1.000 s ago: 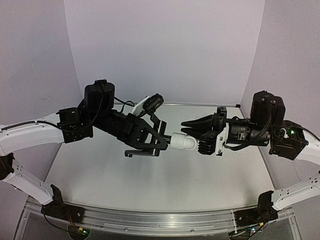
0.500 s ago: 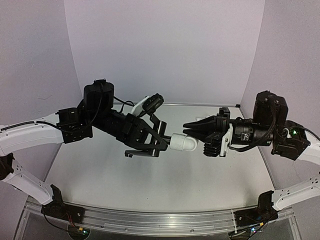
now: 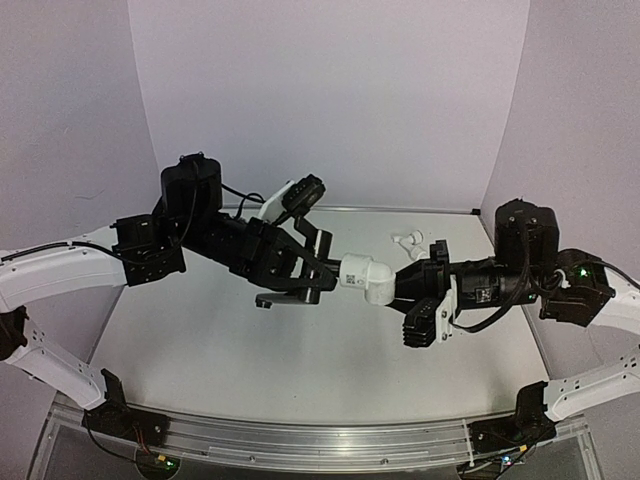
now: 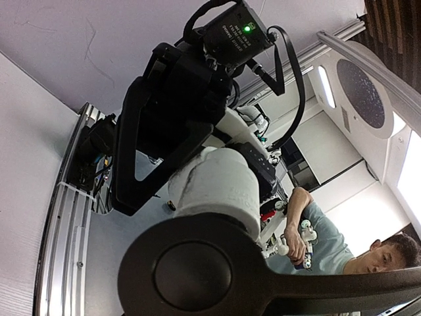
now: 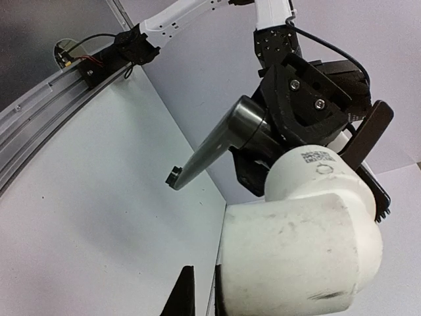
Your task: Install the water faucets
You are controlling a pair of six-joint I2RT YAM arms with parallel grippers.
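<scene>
My left gripper [image 3: 318, 268] is shut on the dark grey faucet [image 3: 290, 298] and holds it in the air over mid-table. The spout tip [image 5: 173, 178] points down toward the near left. A white elbow fitting [image 3: 366, 279] sits on the faucet's body and points at the right arm. In the left wrist view the faucet's round end [image 4: 197, 270] fills the foreground and hides my own fingers, with the elbow [image 4: 220, 184] behind it. My right gripper [image 3: 402, 291] is slightly open, and its fingertips [image 5: 187, 289] lie against the elbow's [image 5: 302, 243] side, not around it.
Two small white pipe fittings [image 3: 407, 241] lie on the table at the back right, behind the right gripper. An aluminium rail [image 3: 300, 440] runs along the near edge. Lilac walls close the back and sides.
The right gripper has dropped and rolled, uncovering the small fittings behind it. The left arm has lifted a little and the elbow now tilts down to the right.
</scene>
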